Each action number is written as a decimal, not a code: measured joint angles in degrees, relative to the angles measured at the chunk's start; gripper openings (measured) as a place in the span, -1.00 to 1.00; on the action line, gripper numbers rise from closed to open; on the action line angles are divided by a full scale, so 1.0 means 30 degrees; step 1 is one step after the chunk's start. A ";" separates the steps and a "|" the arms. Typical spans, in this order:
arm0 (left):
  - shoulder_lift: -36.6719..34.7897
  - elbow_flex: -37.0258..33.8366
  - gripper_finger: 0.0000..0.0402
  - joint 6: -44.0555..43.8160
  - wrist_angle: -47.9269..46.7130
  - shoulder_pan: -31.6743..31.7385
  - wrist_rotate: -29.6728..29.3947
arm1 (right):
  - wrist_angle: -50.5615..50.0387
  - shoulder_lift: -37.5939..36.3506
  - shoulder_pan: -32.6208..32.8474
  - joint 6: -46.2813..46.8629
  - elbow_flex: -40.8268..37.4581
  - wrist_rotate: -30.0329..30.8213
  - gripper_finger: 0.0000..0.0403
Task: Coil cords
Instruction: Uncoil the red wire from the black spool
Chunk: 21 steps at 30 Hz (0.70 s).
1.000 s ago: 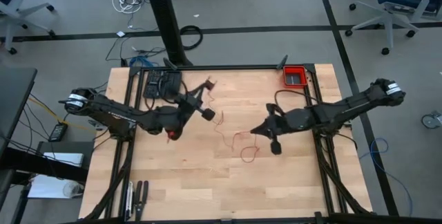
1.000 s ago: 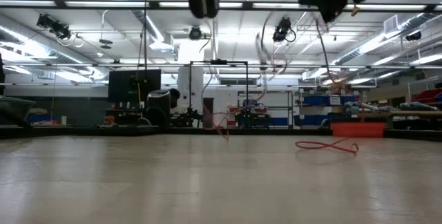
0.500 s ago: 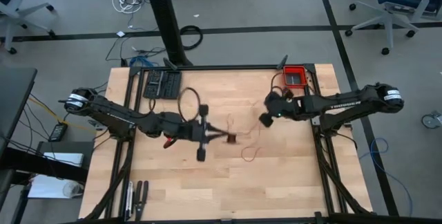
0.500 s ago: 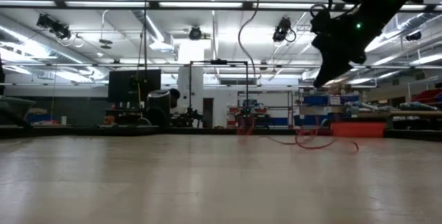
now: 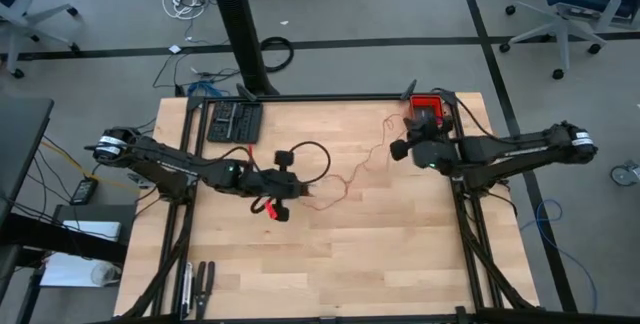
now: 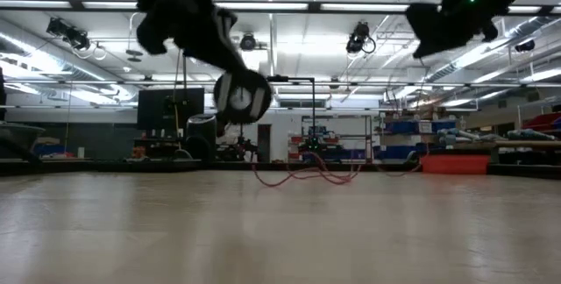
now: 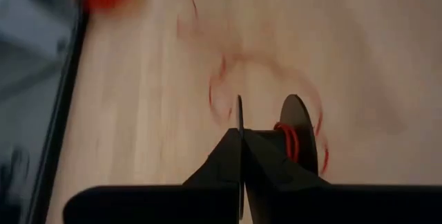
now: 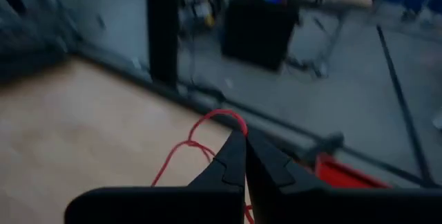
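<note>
We note the thin bright red string-like cord (image 5: 345,179) lying across the middle of the pale wooden table (image 5: 400,254) as a loose wavy strand, running from the left gripper (image 5: 283,186) toward the right gripper (image 5: 398,150).

Left gripper near table centre: jaws together. In its wrist view several red turns (image 7: 289,141) show wrapped just beyond the closed fingertips, beside a dark round disc (image 7: 298,124); we judge the jaws are clamped on the spool's thin rim disc beside that wound part, though the exact contact is hard to make out.

Right gripper at the far right of the table, near the red rectangular bin (image 5: 427,110): jaws together, pinching the cord's other end, which arches out in a small red loop (image 8: 224,117) just past the fingertips.

Progress, by our reckoning: coiling begun, a few wraps made at the left end. Most of the cord is uncoiled on the wood, so the bulk of the winding remains.
</note>
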 joint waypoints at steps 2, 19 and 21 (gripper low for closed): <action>0.0000 0.0000 -0.95 -0.1369 -0.1485 0.0249 -0.0498 | 0.1728 -0.0687 0.1109 -0.1316 -0.0007 0.1165 -1.00; 0.0000 0.0000 -0.95 -0.4501 -0.7613 0.1583 -0.5998 | 1.9317 -0.1625 0.9270 -1.6524 -0.0007 -0.2947 -1.00; 0.0000 0.0000 -0.95 -0.4493 -0.7585 0.1651 -0.7098 | 1.9474 -0.1618 0.9557 -1.6577 -0.0007 -0.4649 -1.00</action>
